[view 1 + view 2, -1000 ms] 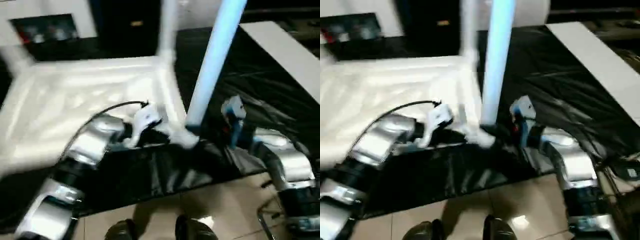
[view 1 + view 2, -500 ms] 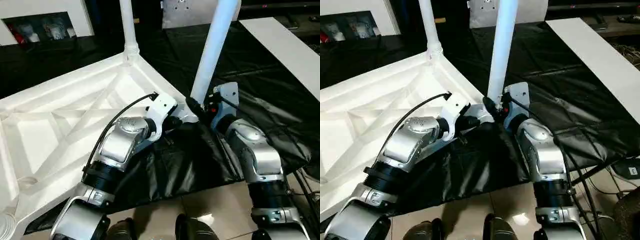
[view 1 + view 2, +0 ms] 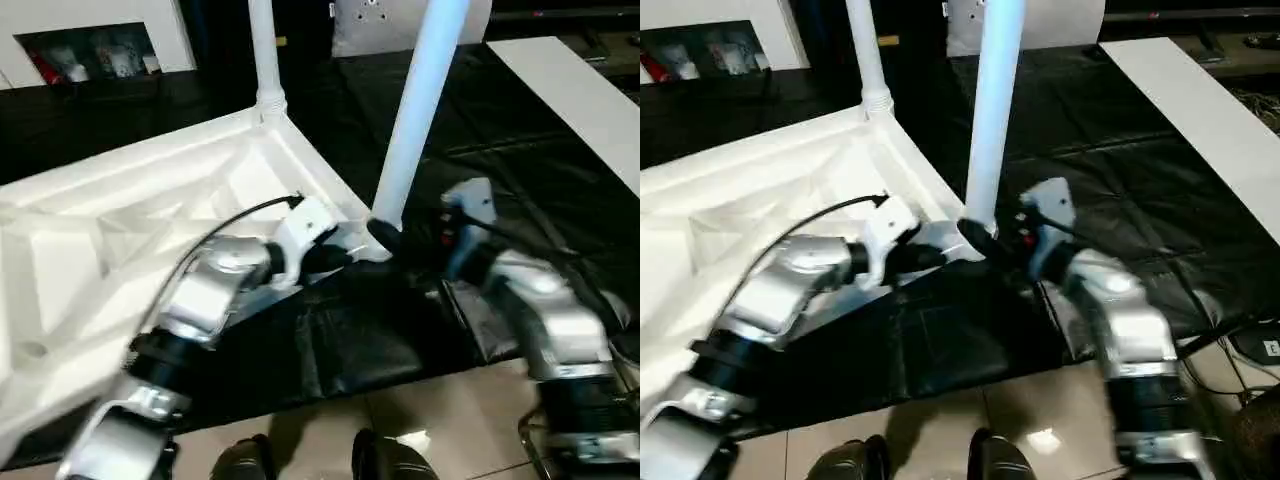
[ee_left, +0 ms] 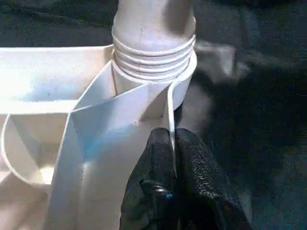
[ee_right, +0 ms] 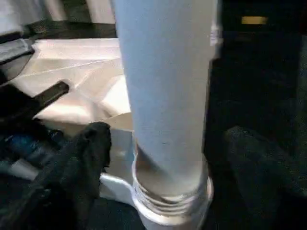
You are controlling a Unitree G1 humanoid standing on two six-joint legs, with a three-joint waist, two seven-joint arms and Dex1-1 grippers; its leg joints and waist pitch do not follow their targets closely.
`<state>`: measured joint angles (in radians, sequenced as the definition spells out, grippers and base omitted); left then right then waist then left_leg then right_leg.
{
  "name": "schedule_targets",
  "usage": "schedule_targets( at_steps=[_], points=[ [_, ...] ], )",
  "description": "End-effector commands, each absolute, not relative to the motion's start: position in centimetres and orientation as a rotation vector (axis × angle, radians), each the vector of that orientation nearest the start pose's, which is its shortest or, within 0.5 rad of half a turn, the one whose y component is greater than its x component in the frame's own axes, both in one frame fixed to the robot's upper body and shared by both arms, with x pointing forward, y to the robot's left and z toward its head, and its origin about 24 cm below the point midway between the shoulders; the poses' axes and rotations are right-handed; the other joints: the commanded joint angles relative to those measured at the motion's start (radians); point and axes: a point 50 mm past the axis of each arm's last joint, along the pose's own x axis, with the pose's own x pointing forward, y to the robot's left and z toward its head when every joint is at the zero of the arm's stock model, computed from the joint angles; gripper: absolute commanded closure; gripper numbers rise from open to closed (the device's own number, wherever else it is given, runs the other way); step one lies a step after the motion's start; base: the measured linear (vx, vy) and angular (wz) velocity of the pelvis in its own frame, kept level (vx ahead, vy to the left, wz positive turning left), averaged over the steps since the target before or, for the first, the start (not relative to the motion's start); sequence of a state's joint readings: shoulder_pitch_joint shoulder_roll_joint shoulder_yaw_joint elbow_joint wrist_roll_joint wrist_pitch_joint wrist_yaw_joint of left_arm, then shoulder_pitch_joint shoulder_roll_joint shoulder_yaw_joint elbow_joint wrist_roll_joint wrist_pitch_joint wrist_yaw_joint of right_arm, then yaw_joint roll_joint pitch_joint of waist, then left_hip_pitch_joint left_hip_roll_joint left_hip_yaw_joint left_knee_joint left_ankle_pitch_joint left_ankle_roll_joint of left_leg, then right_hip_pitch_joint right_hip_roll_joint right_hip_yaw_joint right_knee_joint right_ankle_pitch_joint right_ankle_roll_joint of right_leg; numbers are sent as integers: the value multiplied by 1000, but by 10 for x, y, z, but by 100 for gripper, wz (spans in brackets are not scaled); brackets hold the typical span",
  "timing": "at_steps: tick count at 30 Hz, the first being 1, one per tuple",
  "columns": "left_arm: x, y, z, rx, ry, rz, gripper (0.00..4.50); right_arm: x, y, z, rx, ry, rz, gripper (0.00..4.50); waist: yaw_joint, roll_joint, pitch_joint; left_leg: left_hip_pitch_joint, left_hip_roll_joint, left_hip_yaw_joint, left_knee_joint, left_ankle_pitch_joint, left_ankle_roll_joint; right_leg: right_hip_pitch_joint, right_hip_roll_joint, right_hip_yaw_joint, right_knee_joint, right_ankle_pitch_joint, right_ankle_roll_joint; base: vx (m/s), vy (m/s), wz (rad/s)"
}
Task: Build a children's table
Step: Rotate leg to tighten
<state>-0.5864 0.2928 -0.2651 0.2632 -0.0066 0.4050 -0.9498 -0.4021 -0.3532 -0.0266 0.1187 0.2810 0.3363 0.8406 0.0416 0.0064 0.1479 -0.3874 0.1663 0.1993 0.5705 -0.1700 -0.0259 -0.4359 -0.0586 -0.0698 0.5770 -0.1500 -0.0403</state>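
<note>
Jaws of the left gripper (image 4: 171,158) are clamped on a thin upright rib of the white plastic ribbed table top (image 3: 150,225), just beside its near corner socket (image 4: 156,72). The right gripper (image 5: 158,163) has its black fingers (image 5: 81,158) apart on either side of the long white tubular leg (image 3: 420,110) standing upright in that socket. The top lies underside up on the black-covered worktop (image 3: 520,170), with a second white leg (image 3: 264,50) upright at its far corner.

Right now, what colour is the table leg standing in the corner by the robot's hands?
White; the table leg shows best in the right eye view.
</note>
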Motion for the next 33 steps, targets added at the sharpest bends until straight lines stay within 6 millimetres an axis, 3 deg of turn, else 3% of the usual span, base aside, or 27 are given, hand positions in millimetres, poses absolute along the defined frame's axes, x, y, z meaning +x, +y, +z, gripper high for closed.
schedule_targets(
  at_steps=[1, 7, 11, 17, 18, 20, 29, 33],
  points=[
    [312, 89, 97, 379, 278, -1309, 450, 303, -166, 116, -54, 68, 1003, 7, 6, -1, -83, 19, 61, -31, -50, -110, 142, 76, -89, 56, -60, -175, -221, 0, 0, 0],
    [302, 103, 96, 501, 314, -1529, 450, 292, -176, 122, -120, 174, 1291, 3, 30, 1, -78, 24, 69, -29, -51, -116, 148, 69, -87, 55, -58, -198, -231, 0, 0, 0],
    [298, 108, 97, 567, 335, -1654, 450, 287, -178, 123, -186, 232, 1444, 3, 45, -7, -75, 27, 71, -28, -51, -135, 130, 66, -93, 58, -59, -246, -221, 0, 0, 0],
    [291, 113, 98, 621, 365, -1774, 450, 287, -176, 124, -197, 263, 1567, 39, 44, -13, -73, 23, 70, -29, -52, -137, 124, 66, -95, 58, -60, -280, -210, 0, 0, 0],
    [290, 113, 99, 629, 363, -1793, 450, 286, -175, 125, -194, 272, 1599, 63, 41, -20, -69, 20, 69, -29, -53, -134, 127, 66, -94, 57, -61, -280, -207, 0, 0, 0],
    [290, 113, 99, 633, 361, -1803, 450, 285, -174, 126, -193, 276, 1616, 78, 42, -15, -70, 22, 70, -29, -52, -131, 129, 64, -95, 58, -61, -288, -205, 0, 0, 0],
    [289, 111, 99, 641, 354, -1835, 450, 278, -164, 124, -184, 286, 1728, 162, 41, -17, -66, 23, 73, -29, -53, -114, 136, 60, -92, 58, -57, -255, -216, 0, 0, 0],
    [289, 111, 99, 646, 352, -1834, 450, 276, -162, 120, -186, 296, 1744, 195, 42, -18, -63, 23, 72, -30, -55, -137, 125, 61, -95, 58, -62, -299, -207, 0, 0, 0]
  ],
)
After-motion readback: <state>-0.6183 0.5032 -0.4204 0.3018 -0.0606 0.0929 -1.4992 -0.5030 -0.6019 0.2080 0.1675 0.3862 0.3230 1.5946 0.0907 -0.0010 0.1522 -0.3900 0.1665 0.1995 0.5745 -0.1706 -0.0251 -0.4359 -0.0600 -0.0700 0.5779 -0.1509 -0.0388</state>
